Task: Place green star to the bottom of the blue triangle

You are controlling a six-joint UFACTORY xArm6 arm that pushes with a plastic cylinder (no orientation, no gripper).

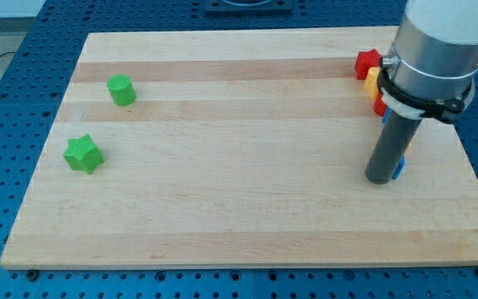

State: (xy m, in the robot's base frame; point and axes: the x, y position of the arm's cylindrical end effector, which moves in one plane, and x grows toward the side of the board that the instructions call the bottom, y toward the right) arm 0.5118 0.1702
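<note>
A green star (83,154) lies on the wooden board (239,208) at the view's left. A green round block (122,90) lies above it, toward the upper left. My tip (379,178) rests on the board at the view's right, far from the green star. A small piece of a blue block (402,169) shows just right of the tip, touching or nearly touching it; its shape is hidden by the rod. Another blue block is partly visible behind the upper part of the rod.
A red block (367,63) lies near the upper right corner. A yellow block (373,80) and another red block (379,107) lie just below it, partly hidden by the arm's grey body (438,41).
</note>
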